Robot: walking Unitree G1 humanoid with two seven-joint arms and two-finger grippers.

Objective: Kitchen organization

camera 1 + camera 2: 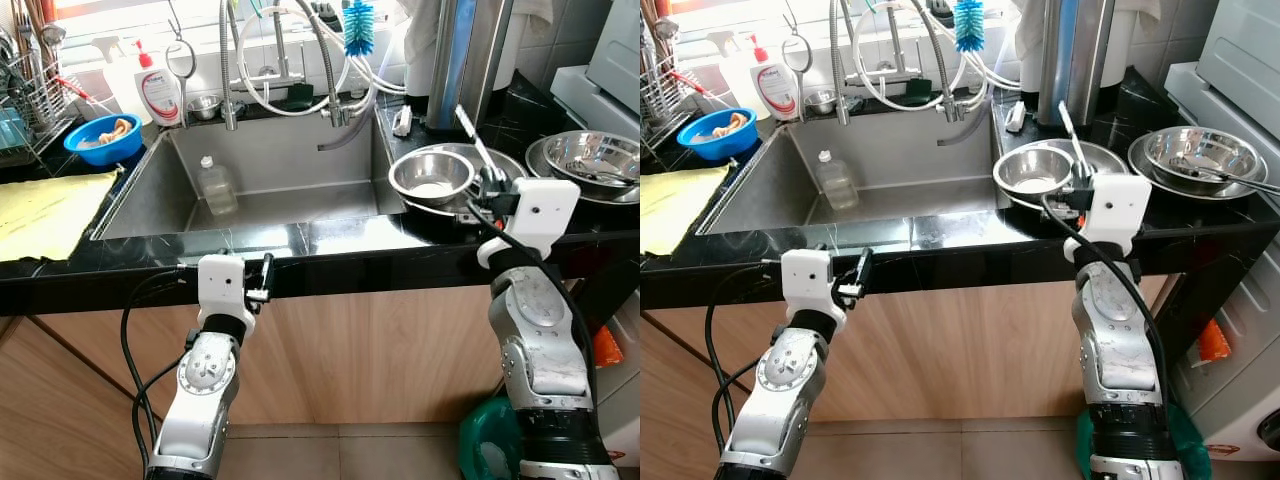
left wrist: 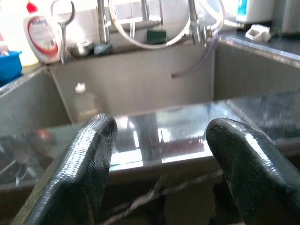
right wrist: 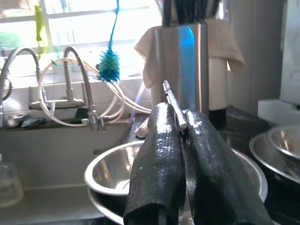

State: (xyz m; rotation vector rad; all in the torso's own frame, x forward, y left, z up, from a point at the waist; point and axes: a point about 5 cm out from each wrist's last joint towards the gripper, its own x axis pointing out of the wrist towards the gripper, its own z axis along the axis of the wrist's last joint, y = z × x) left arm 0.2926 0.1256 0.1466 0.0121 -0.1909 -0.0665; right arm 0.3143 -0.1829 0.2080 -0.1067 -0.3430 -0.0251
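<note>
A red and white label is carried by the soap bottle (image 1: 157, 88) behind the sink, but its print is too small to be read.

A home kitchen: steel sink (image 1: 270, 160) at twelve o'clock, black tabletop (image 1: 340, 245), dish rack (image 1: 25, 110) at ten, steel bowls (image 1: 590, 155) at two.

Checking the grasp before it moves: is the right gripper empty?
No, the right gripper is shut on a thin metal utensil that sticks up between its fingers.
</note>
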